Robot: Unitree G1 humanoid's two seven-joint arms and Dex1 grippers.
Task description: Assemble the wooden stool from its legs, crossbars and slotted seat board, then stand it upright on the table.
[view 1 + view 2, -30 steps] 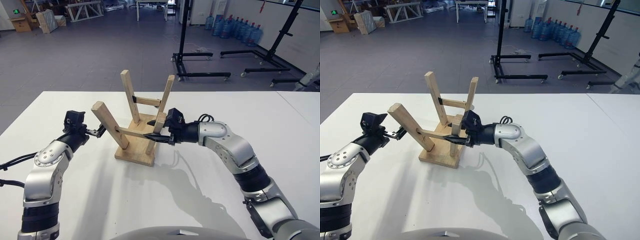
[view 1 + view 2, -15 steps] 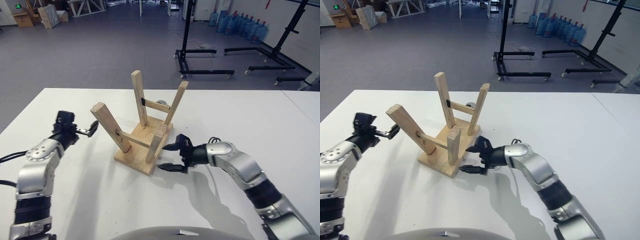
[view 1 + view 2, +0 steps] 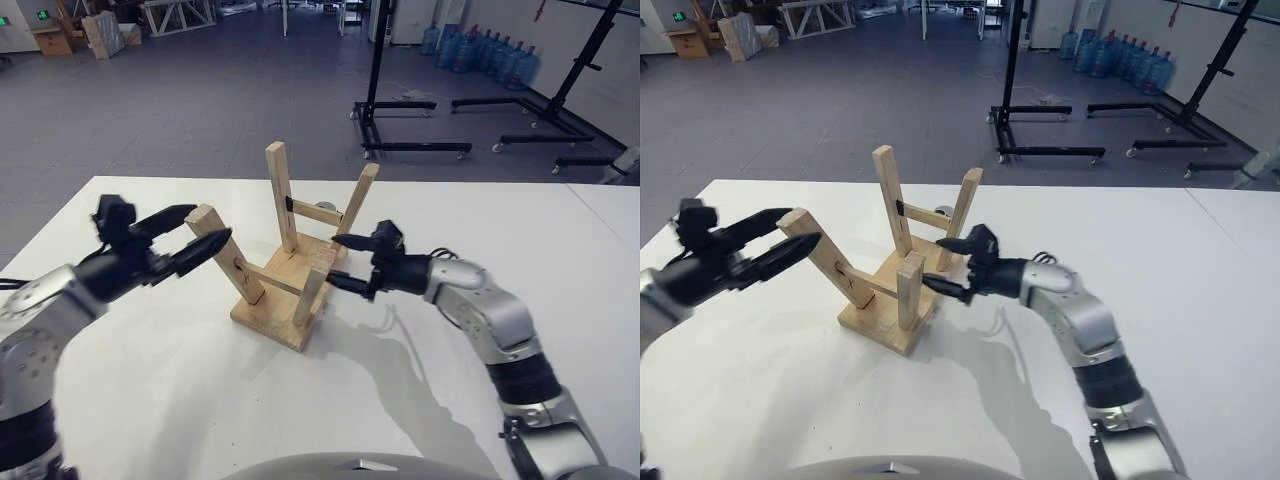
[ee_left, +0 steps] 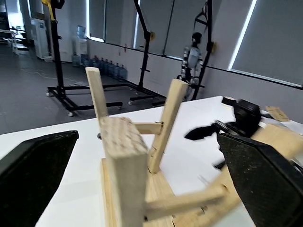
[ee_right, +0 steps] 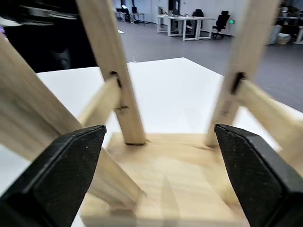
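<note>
The wooden stool lies upside down on the table, its seat board flat and its legs pointing up. Two back legs are joined by a crossbar. A leaning leg on the left is tied by another crossbar to a short near leg. My left gripper is open wide, its fingers either side of the leaning leg's top end. My right gripper is open just right of the short near leg, and the seat board lies below its fingers.
The white table has free room on every side of the stool. Its far edge runs behind the stool. Black wheeled stands and water bottles are on the floor well beyond it.
My left gripper has come forward around the leaning leg's top. My right gripper has moved a little forward at about the same height.
</note>
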